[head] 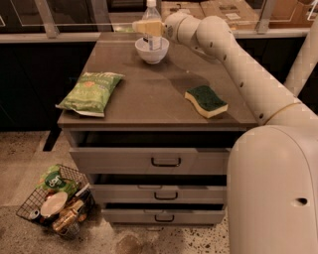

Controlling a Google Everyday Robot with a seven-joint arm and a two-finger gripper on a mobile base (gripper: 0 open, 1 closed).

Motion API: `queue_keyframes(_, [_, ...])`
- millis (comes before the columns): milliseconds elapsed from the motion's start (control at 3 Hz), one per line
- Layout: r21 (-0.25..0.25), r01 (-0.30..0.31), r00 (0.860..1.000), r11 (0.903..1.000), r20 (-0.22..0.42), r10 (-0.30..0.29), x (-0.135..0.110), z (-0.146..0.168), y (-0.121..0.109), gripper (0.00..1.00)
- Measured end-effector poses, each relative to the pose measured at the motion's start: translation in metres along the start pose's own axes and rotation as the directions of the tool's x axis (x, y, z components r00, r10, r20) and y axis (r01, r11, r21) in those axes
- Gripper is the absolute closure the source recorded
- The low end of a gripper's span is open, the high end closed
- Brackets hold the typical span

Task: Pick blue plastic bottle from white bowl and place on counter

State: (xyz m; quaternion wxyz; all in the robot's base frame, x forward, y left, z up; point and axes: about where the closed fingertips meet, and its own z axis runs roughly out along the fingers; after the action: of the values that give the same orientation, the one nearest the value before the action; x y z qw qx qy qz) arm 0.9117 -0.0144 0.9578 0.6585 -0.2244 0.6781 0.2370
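The blue plastic bottle (151,11), clear with a white cap, stands upright in the white bowl (149,53) at the back middle of the counter (154,94). My gripper (148,27) reaches in from the right at the bottle's mid-height. Its cream fingers (141,27) lie across the front of the bottle and are open. The bottle's lower part still sits inside the bowl. Its middle is hidden behind the fingers.
A green chip bag (90,92) lies at the counter's front left and a green-and-yellow sponge (206,100) at the front right. The top drawer (164,161) stands slightly open. A wire basket (54,201) of items sits on the floor to the left. My arm crosses the counter's back right.
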Motion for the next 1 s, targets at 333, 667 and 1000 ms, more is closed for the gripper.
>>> queue_keyframes(333, [-0.020,-0.017,1.000,0.9997,-0.006,0.017,0.010,0.011,0.001,0.00])
queue_keyframes(667, [-0.053,-0.010,1.000,0.9986,0.009,0.011,0.012,0.020,0.005,0.16])
queue_keyframes(1000, [-0.055,-0.010,1.000,0.9984,0.009,0.011,0.011,0.022,0.007,0.46])
